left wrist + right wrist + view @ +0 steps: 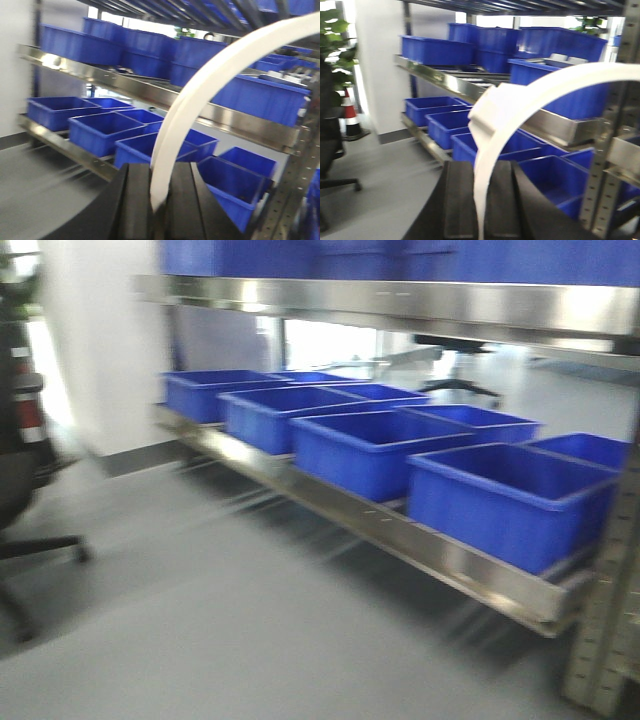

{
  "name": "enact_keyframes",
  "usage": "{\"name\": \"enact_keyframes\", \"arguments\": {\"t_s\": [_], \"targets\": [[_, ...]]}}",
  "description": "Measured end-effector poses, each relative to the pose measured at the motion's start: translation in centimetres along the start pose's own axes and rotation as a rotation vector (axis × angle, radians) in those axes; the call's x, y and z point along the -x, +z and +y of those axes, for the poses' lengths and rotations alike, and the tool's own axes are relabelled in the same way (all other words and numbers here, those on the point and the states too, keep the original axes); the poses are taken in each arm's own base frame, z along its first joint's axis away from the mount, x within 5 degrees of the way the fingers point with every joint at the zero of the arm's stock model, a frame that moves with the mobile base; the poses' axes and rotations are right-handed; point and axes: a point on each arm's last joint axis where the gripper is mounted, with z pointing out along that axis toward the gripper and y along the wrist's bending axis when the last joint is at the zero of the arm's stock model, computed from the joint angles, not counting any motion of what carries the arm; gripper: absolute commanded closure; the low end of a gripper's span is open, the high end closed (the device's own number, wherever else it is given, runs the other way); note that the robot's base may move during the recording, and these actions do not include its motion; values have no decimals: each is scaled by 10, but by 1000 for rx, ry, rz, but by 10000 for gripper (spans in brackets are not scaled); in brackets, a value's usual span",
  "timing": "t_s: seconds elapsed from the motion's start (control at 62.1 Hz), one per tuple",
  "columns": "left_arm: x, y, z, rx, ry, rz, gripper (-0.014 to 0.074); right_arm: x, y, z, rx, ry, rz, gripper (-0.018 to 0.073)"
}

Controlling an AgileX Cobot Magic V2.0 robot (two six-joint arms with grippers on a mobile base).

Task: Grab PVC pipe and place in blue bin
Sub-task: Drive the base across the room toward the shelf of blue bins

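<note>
Exterior front-facing: I count eight blue bins (pixel 505 502) on the lower shelf (pixel 440 558)
Left jaws clamp one curved white PVC pipe (pixel 167 150); right jaws clamp a PVC pipe (pixel 485 160) too, rising between them

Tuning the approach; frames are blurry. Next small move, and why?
Probably drive closer to the blue bins on the lower shelf: left gripper and right gripper are each shut on PVC pipe, but the bins sit ahead, not beneath them.

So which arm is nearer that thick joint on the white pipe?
Right. The joint sits on the pipe just above the right jaws; the left jaws' stretch shows no joint.
</note>
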Motion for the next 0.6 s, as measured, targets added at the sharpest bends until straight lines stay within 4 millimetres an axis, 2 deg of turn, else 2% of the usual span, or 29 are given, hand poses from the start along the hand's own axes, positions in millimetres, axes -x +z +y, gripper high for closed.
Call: {"name": "enact_keyframes", "arguments": {"t_s": [0.596], "targets": [[0, 0, 0, 0, 0, 0, 707, 0, 0, 0, 0, -3, 0, 727]]}}
